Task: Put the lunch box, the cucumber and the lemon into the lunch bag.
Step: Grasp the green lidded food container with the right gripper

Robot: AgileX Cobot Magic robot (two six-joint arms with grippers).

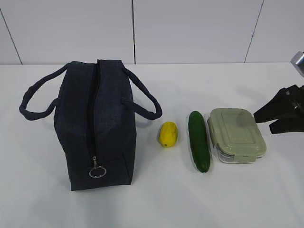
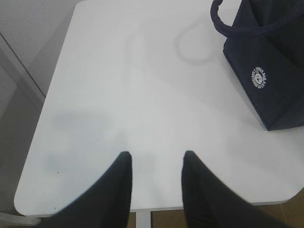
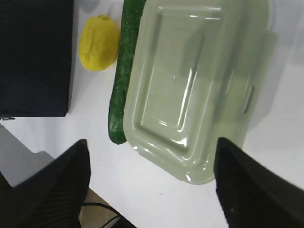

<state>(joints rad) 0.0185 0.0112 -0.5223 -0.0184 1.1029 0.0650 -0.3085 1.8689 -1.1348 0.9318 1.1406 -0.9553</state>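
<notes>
**Lunch box sat just left of the right end effector**

Exterior: lunch bag (image 1: 97, 126) zipped shut on the bench (image 1: 156, 204); lemon (image 1: 168, 134), cucumber (image 1: 199, 140), lunch box (image 1: 236, 135) lined up right of it, long axes front-to-back. Right end effector (image 1: 278, 115) just beside the box, cropped.

Left wrist: left end effector (image 2: 154, 164) partly apart, empty, bag off right.

Right wrist: spread wide beside the box, tips in view.

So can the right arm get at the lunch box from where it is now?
Probably yes. The right gripper hangs just to the right of the lunch box with its fingers spread wide and nothing between them and the lid. The cucumber lies right against the box's left side, which could crowd one finger.
</notes>
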